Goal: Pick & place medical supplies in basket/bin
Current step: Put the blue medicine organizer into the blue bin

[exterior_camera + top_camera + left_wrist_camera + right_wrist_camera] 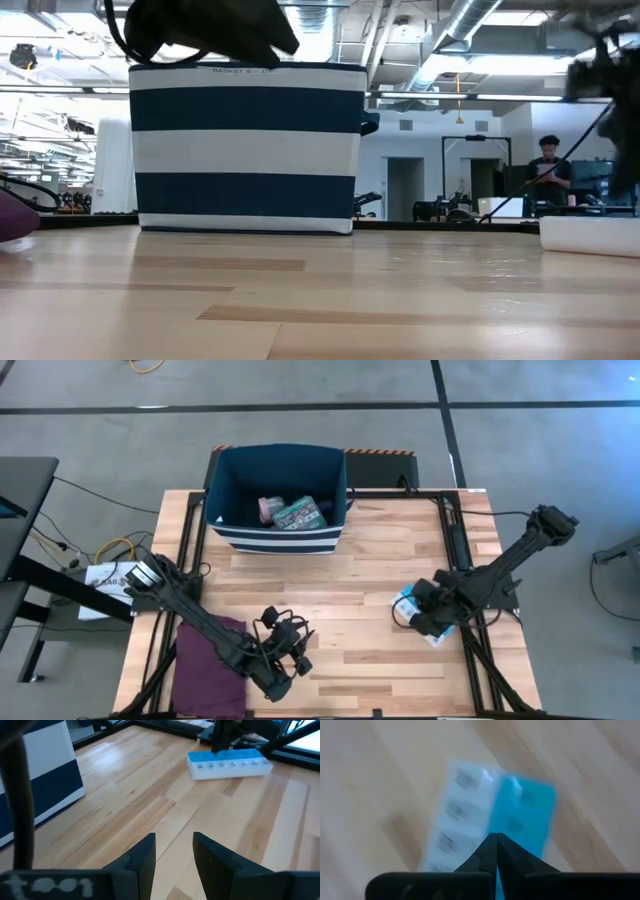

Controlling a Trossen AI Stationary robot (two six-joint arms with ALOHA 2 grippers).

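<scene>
The dark navy bin with white stripes point(278, 532) stands at the table's far middle and also shows in the low view point(248, 150). In it lie a green-red packet point(298, 513) and a pink tub point(268, 508). A blue-white pill strip point(230, 762) lies flat on the table at the right and also shows in the right wrist view point(490, 815). My right gripper point(496, 851) is shut and points down right over the strip's top. My left gripper point(174, 851) is part open and empty, well above bare wood near the table's front middle point(292, 652). My right gripper's shut fingertips point(220, 745) come from above onto the top face of the pill strip point(227, 756), near its middle. I cannot tell whether they touch it. The strip lies flat on the table.
A folded purple cloth point(210, 660) lies at the front left beside my left arm, and its edge shows in the low view point(15, 215). Bare wood lies between the bin and both grippers. A person point(548, 165) stands in the room far behind the table.
</scene>
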